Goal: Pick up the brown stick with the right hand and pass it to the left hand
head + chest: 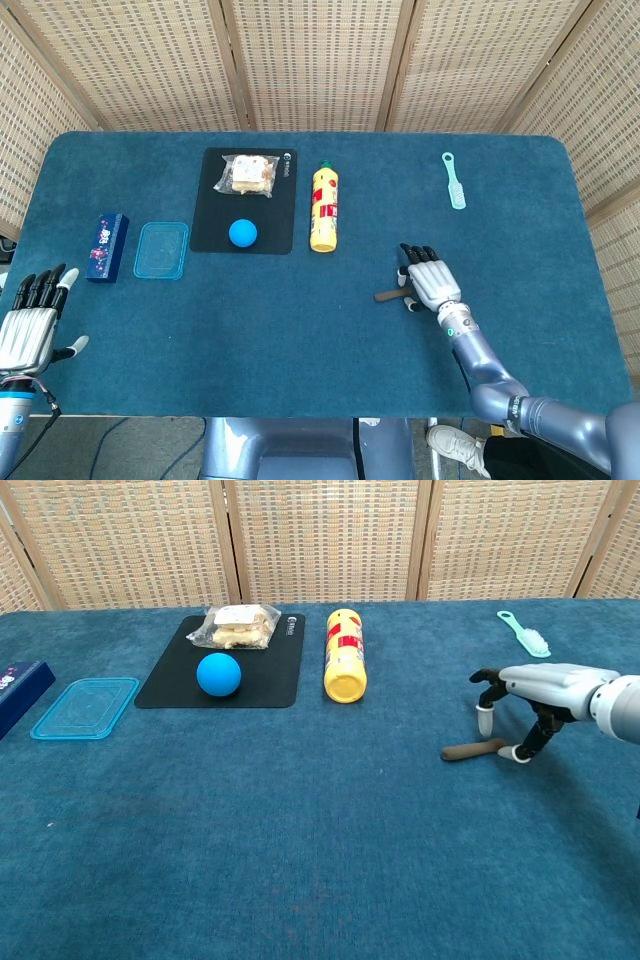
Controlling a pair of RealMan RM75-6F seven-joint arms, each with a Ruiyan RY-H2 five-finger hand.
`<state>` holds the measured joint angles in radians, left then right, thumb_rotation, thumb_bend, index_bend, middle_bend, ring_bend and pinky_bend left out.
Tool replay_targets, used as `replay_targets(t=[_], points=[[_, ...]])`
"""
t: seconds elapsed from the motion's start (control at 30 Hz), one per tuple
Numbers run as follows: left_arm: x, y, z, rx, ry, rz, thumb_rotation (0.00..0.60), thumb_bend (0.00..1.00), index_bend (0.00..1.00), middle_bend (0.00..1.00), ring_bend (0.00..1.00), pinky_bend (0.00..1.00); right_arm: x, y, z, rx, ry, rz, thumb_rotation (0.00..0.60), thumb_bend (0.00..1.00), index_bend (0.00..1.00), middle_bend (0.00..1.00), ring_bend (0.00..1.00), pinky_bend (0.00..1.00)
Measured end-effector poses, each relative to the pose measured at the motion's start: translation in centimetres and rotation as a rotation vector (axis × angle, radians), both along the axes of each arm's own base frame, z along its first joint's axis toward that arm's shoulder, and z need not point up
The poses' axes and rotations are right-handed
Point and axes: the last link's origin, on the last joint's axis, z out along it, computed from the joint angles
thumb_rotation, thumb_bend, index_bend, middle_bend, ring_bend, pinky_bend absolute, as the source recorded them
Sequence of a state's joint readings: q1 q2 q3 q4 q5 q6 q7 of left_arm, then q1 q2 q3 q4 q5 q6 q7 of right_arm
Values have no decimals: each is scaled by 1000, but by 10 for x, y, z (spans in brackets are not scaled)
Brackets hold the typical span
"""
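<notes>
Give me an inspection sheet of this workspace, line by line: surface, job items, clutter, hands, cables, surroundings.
Surface: blue cloth table, nothing spilled.
Job's things: brown stick lying flat on the cloth, not lifted.
Clutter: yellow bottle on its side; blue ball and wrapped snack on black mat; clear lid; dark blue box; green brush.
Hands: right hand arched over the stick's right end, grip not closed; left hand open at the table's near left edge.
Cables: thin black cable below the left hand.
Surroundings: woven screen panels behind.
</notes>
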<state>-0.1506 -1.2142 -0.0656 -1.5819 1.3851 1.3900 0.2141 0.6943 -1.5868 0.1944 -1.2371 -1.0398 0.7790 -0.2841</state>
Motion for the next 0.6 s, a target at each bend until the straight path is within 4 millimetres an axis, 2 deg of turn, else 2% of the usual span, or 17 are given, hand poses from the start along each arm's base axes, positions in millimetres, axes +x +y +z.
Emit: replay_targets(t=[0.6], points=[[-1,0,0,-1,1,8,600,0,0,0,0,0,-3,0,-11,14,2,-8,600,524,581,64,0,0]])
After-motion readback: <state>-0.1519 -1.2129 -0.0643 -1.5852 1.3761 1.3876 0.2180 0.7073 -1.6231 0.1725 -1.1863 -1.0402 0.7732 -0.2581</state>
